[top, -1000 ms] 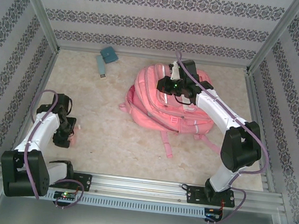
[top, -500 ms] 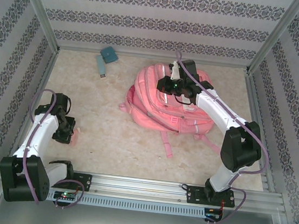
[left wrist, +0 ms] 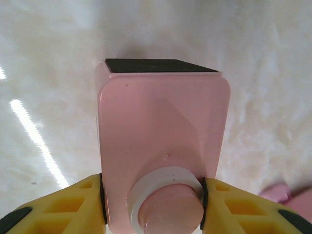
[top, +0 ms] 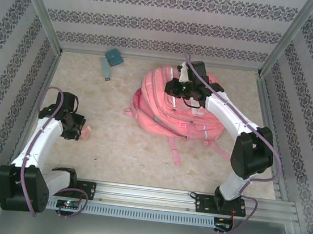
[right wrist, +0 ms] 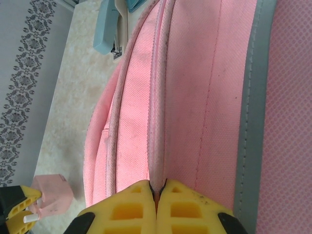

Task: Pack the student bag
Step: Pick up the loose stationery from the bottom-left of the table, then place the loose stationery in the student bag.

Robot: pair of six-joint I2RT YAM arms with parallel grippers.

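The student bag [top: 157, 108], a big pink backpack, lies at the middle back of the table. My right gripper [top: 180, 75] is at its far top edge. In the right wrist view that gripper [right wrist: 157, 187] is shut, pinching a raised seam of the bag [right wrist: 195, 97]. My left gripper [top: 80, 126] is at the left side of the table, shut on a small pink box [top: 86, 133]. In the left wrist view the yellow fingers [left wrist: 73, 204] press both sides of the box [left wrist: 161, 122], which has a white ring and a pink cap.
A teal square item [top: 114, 56] and a light blue oblong item [top: 106, 69] lie at the back left. A bag strap [top: 174, 150] trails toward the near edge. Patterned walls and metal posts enclose the table.
My left gripper has closed on the small pink box, then turned and shifted slightly away from the near edge with it. The right arm and the bag have not moved.
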